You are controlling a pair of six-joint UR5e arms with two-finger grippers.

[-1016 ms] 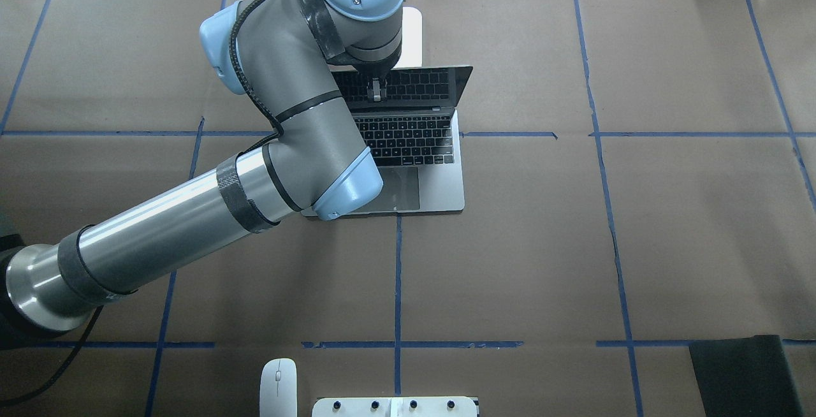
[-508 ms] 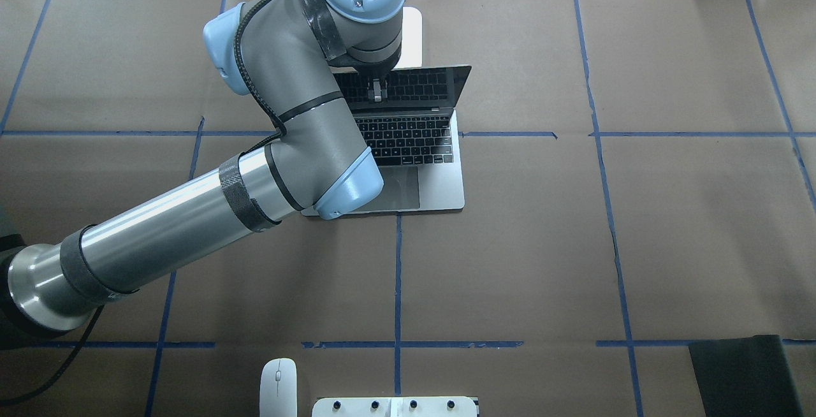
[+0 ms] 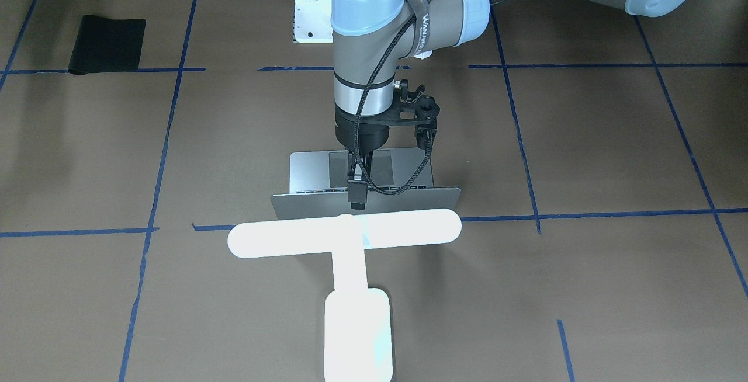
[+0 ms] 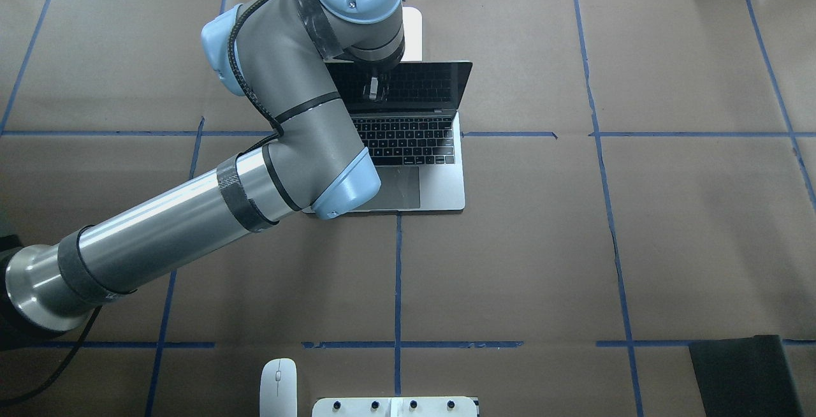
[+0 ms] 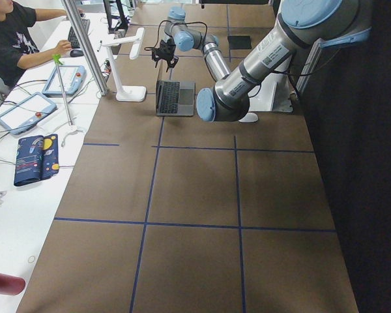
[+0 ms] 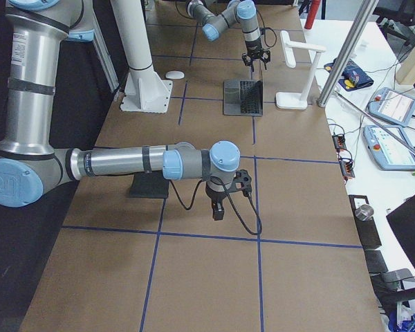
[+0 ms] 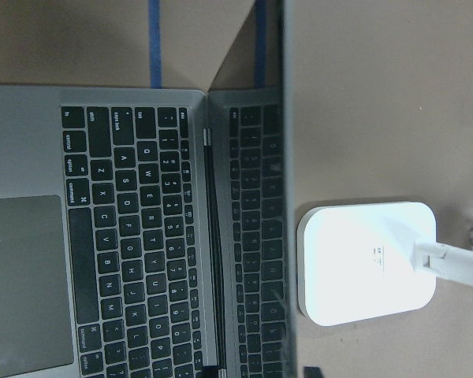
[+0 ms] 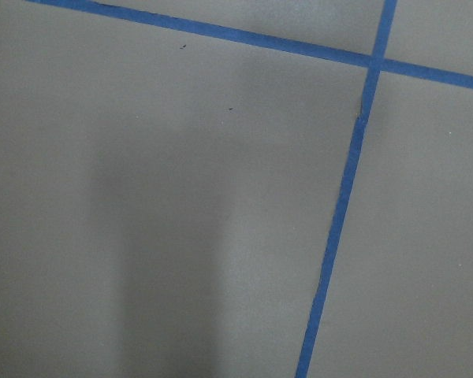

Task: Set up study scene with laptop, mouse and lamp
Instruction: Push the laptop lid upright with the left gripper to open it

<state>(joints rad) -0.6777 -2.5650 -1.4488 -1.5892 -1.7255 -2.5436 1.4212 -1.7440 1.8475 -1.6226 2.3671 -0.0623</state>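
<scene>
The thin silver-grey metal laptop sits open at the far middle of the brown worktop. The left pincer is opening at its lid's top edge. The glowing white T-shaped lamp stands just behind. The small white oval mouse lies at the near edge, not yet brought over. The right pincer is set wide open.

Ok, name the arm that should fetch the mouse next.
Left, probably. The mouse lies on its side of the pedestal, while the right fingers hang far off, past the black mat. The left fingers are already letting go of the laptop.
</scene>
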